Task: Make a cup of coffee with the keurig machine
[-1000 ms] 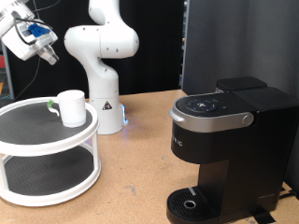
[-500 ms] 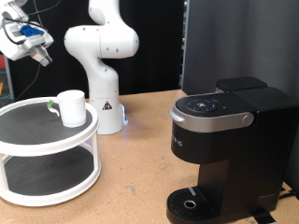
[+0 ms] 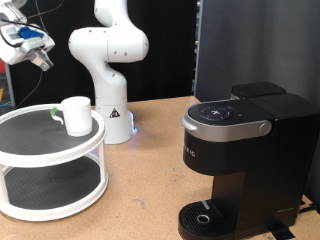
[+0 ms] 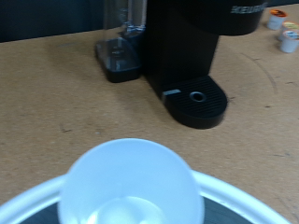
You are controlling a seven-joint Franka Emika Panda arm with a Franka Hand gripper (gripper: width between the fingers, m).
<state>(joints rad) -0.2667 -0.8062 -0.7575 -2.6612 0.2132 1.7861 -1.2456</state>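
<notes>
Brown wood makes the table (image 3: pixel 150 170), with a black curtain behind it. On it stands a round white rack (image 3: pixel 50 165) with two shelves. The cup (image 3: pixel 76 114) sits upright on the rack's upper shelf, with its open mouth facing up, so its long side runs straight up and down. Standing like that, it is probably ready to be picked up from above. Its handle points to the exterior view's left. The keurig machine (image 3: pixel 240 160) stands well away from the rack, toward the exterior view's right. Its lid is down and its drip tray (image 4: pixel 196 101) has nothing on it. The gripper (image 3: pixel 28 45) hangs high above the rack, not touching anything. It is too small and blurry to tell how wide its jaws are.
</notes>
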